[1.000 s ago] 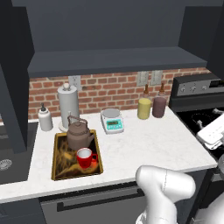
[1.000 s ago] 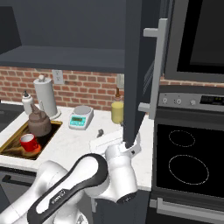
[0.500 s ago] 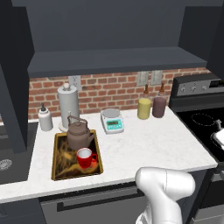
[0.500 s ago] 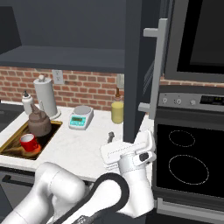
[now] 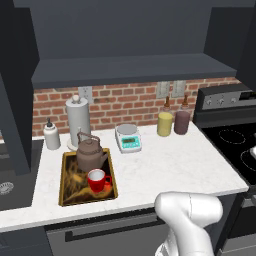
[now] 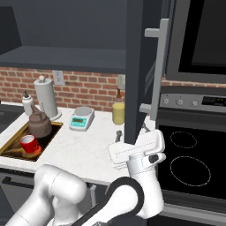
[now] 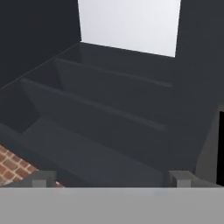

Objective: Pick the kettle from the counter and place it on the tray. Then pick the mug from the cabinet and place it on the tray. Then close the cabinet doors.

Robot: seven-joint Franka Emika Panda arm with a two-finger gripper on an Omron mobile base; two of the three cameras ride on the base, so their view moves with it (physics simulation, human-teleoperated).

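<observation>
The kettle [image 5: 91, 154] and the mug [image 5: 97, 179] are seen standing on the tray [image 5: 68, 192], the mug just in front of the kettle. The tray is laid on the counter [image 5: 170, 167], left of a small scale [image 5: 128, 138]. A cabinet door [image 6: 140, 66] is held open beside the oven. The gripper [image 7: 109, 180] is raised toward the dark cabinet [image 7: 105, 109], its fingertips [image 7: 43, 178] spread wide with nothing between them.

Dark cabinet [image 7: 109, 118] interior with stepped shelf edges, white patch at top, brick wall [image 7: 13, 168] at lower left corner, fingertips [image 7: 43, 178] wide apart.
</observation>
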